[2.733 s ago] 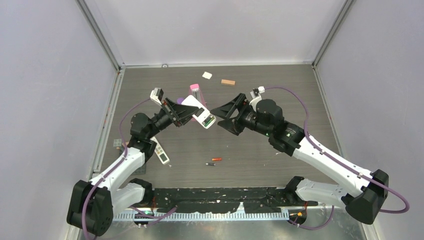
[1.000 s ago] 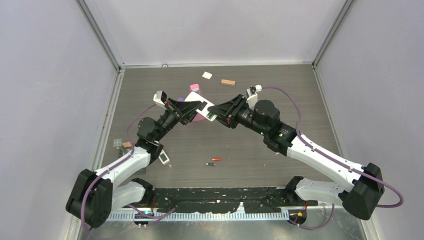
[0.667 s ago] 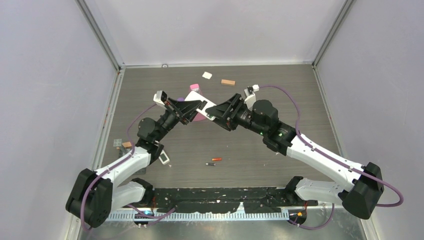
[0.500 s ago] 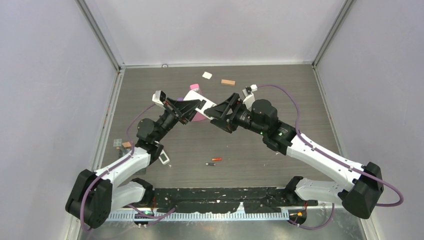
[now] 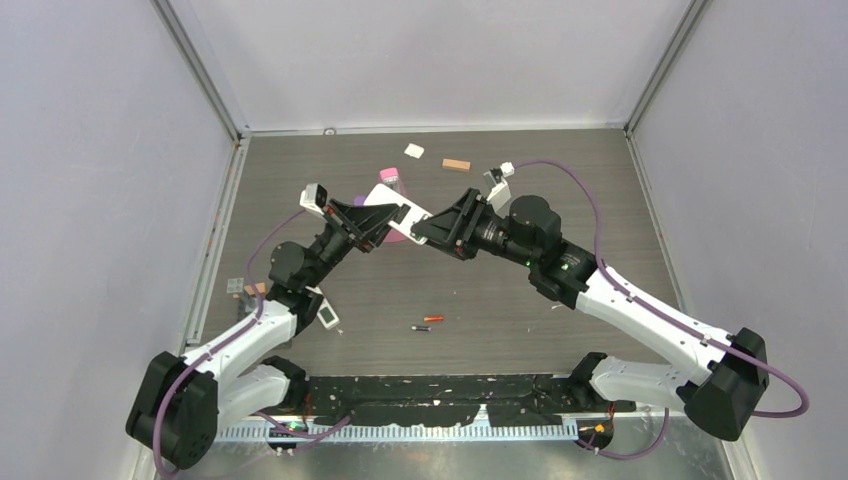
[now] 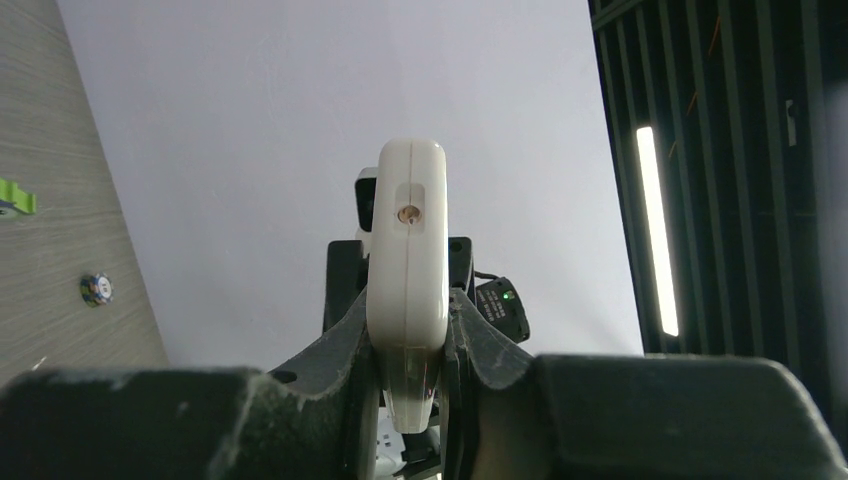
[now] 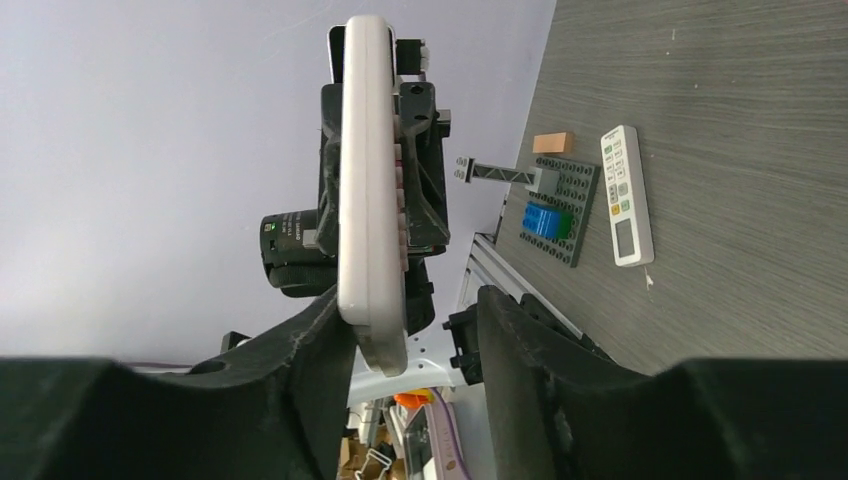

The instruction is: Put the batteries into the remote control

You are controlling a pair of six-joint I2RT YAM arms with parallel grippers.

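- Pale purple walls stand around a dark grey table with a wood pattern [image 5: 600,180].
- High over the middle of the table, the left gripper [image 6: 408,320] is squeezed tight on a long white plastic remote control [image 6: 408,250]. It holds the remote up in the air, and the remote's end pokes out past the black fingers [image 6: 340,345].
- The right gripper [image 7: 412,300] comes at the same remote from the right side. Its jaws are partly apart with the remote in between. The remote leans on one finger [image 7: 310,350], and there is a gap to the other one.
- Two tiny batteries lie on the near part of the table, between the two arms and well away from the held remote. One is a red-orange battery [image 5: 432,319]. A dark battery [image 5: 420,327] lies just beside it.
- A second white remote with buttons [image 7: 625,195] lies flat on the left side of the table.
- A dark grey brick plate with blue and green bricks on it [image 7: 575,185] sits just beside that remote.
- A small brown block [image 5: 456,165] and a small white block [image 5: 413,150] lie at the far side.
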